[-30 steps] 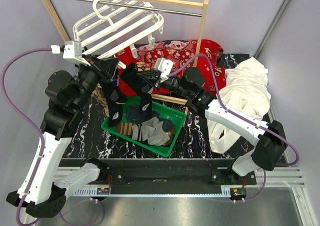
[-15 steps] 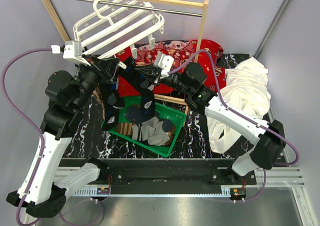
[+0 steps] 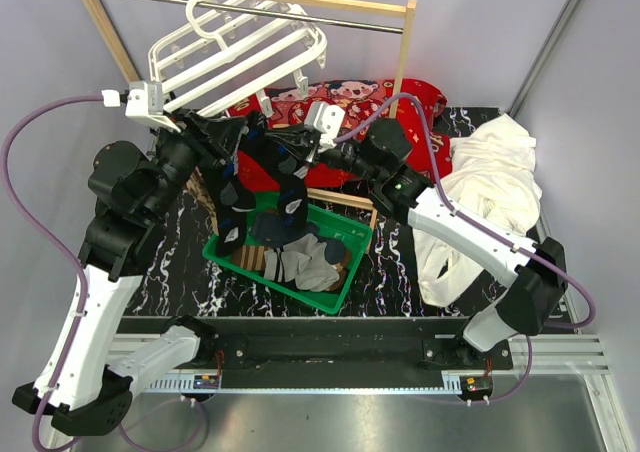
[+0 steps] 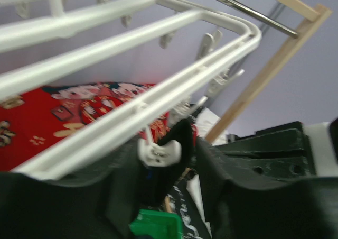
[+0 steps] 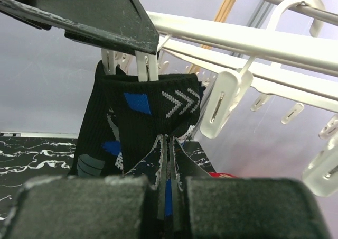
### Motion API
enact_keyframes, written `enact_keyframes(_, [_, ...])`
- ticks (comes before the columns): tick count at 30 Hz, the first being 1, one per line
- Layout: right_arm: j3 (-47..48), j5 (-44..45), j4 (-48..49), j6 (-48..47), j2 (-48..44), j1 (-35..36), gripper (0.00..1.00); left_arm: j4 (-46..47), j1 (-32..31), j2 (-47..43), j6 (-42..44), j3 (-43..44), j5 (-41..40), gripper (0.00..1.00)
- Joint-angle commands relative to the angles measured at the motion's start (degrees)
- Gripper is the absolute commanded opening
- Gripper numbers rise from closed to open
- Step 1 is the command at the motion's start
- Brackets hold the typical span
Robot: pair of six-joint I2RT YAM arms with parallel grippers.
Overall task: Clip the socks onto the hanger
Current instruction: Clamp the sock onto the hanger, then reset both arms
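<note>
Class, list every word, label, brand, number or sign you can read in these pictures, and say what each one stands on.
No words, brands or numbers can be read in any view.
Black sock: a row of white chevrons beside a blue patch, a pattern only, no letters.
Red cloth: printed cartoon figures and small gold marks, too small and blurred to read.

Pale lilac-grey walls [image 3: 480,32], evenly and softly lit, enclose a desk [image 3: 395,272] with a black, white-veined marble top, with a wooden rack [image 3: 404,57] carrying a metal rod [image 3: 350,22] at its far edge and aluminium rails [image 3: 570,357] along its near edge.
</note>
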Motion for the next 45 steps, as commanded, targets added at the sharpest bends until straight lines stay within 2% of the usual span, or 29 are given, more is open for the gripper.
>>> enact_keyframes(1, [3.11, -1.33, 2.05, 0.21, 0.15, -0.53, 0.0, 2.5, 0.04, -1.0, -0.06, 2.35, 1.54, 0.58])
enact_keyframes(2, [3.11, -1.33, 2.05, 0.3, 0.15, -0.44, 0.0, 2.41, 0.04, -1.18, -0.06, 2.44, 1.36, 0.61])
enact_keyframes(3, [3.28, -1.33, 2.05, 0.39, 0.15, -0.44, 0.0, 2.24, 0.04, -1.18, 0.2, 2.52, 0.93, 0.68])
enact_keyframes(11, [4.34, -1.68, 1.97, 1.09, 0.68, -0.35, 0.0, 1.18, 0.04, -1.97, 1.26, 3.84, -0.66, 0.86])
enact_keyframes(14, [4.95, -2.3, 1.96, 1.88, 1.55, -0.44, 0.05, 0.66, 0.04, -2.85, 1.78, 3.84, -1.45, 0.91])
enact_keyframes(16, [5.39, -2.74, 1.7, 2.41, 1.99, -0.44, 0.13, 0.04, 0.04, -3.46, 2.05, 3.84, -1.8, 0.94])
enact_keyframes(17, [5.91, -2.83, 1.09, 2.85, 2.34, -0.44, 0.2, -0.14, 0.04, -3.73, 2.4, 3.84, -1.8, 0.95])
enact_keyframes(18, [6.01, -2.57, 0.91, 3.02, 2.35, -0.44, 0.34, -0.4, 0.04, -4.34, 2.66, 3.93, -2.59, 0.96])
enact_keyframes(20, [5.75, -1.69, 0.39, 3.46, 2.0, -0.44, 0.46, -1.36, 0.04, -5.04, 3.71, 3.93, -4.34, 0.99])
enact_keyframes(21, [5.57, -0.12, 0.03, 3.55, 1.74, -0.36, 0.58, -1.72, 0.04, -5.83, 4.16, 3.93, -4.96, 0.99])
enact_keyframes(23, [5.04, 2.17, -1.46, 3.73, 0.77, -0.44, 0.67, -3.03, 0.04, -6.8, 5.56, 3.84, -7.15, 0.99])
enact_keyframes(24, [4.87, 4.88, -2.16, 3.73, 0.42, -0.44, 0.76, -3.56, 0.04, -8.02, 6.0, 3.76, -7.95, 0.99])
enact_keyframes(28, [1.63, 12.89, -6.63, 3.82, -2.65, -0.36, 0.9, -6.81, 0.04, -11.89, 8.37, 2.88, -13.13, 0.99])
enact_keyframes(33, [-2.6, 24.82, -12.44, 5.57, -8.98, -0.88, 0.99, -9.54, 0.04, -18.74, 11.27, 0.42, -21.3, 0.99])
enact_keyframes(40, [-11.99, 46.02, -22.63, 9.7, -20.66, -1.58, 1.0, -10.33, 0.04, -29.47, 15.23, -6.08, -30.35, 0.99])
enact_keyframes(45, [-21.48, 63.07, -27.29, 13.56, -32.96, -2.46, 1.0, -12.43, -0.05, -38.43, 15.76, -11.53, -35.28, 0.99])
